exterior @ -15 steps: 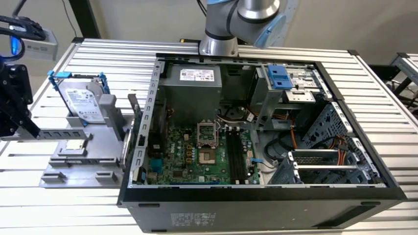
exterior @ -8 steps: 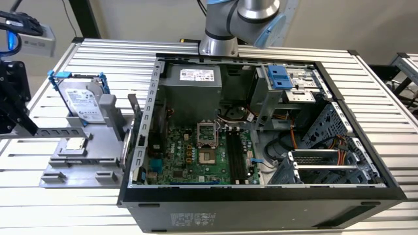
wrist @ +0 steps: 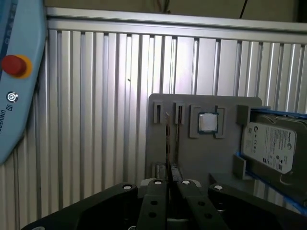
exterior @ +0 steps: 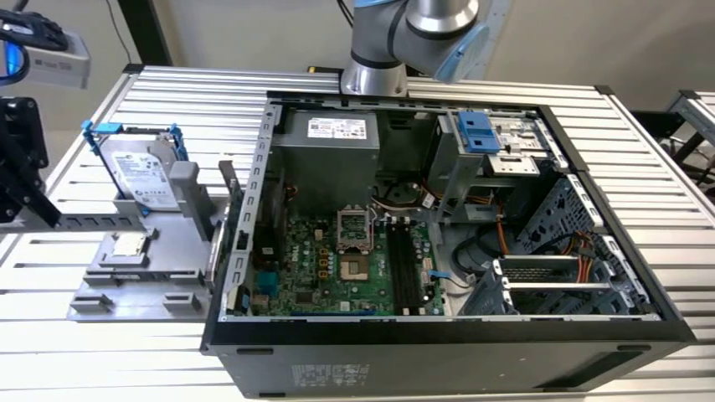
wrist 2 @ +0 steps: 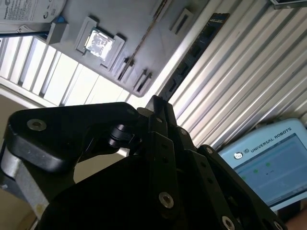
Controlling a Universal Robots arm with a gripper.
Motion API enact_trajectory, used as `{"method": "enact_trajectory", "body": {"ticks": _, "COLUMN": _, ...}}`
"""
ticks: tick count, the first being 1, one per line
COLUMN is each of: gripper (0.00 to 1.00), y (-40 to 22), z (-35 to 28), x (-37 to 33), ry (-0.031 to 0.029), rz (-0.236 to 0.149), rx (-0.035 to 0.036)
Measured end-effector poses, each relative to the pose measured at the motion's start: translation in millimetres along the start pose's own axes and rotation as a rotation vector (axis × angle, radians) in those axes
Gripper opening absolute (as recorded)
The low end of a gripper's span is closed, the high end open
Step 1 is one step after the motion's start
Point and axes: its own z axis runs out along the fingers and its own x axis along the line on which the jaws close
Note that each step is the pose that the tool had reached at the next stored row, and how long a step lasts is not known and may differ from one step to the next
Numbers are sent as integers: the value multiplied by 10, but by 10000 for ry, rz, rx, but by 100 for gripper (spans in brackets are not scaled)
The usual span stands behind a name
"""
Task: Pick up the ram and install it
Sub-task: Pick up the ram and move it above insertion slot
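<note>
The ram [exterior: 231, 194] is a thin stick held in my gripper above the grey holder [exterior: 156, 268], beside the open computer case. It appears edge-on as a thin line [wrist: 167, 139] in the first wrist view and as a dark strip [wrist 2: 201, 43] in the second wrist view. My gripper [exterior: 28, 180] hangs at the exterior view's far left, holding the ram. In both wrist views its black fingers [wrist: 158, 191] press together with the ram between them. The motherboard's long black slots [exterior: 404, 264] lie empty inside the case.
The holder carries a hard drive in a blue frame [exterior: 146, 176] and a square chip [exterior: 129, 244]. The case [exterior: 447, 335] stands on a ribbed metal table [exterior: 659, 167]. A teach pendant with a red button [wrist: 13, 64] lies on the table beside the holder.
</note>
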Motion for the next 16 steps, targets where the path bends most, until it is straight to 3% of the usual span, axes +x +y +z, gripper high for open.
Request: {"method": "enact_trajectory", "body": {"ticks": 16, "gripper": 0, "y": 0, "z": -99, "x": -5, "ry": 1, "rz": 0, "rx": -1}}
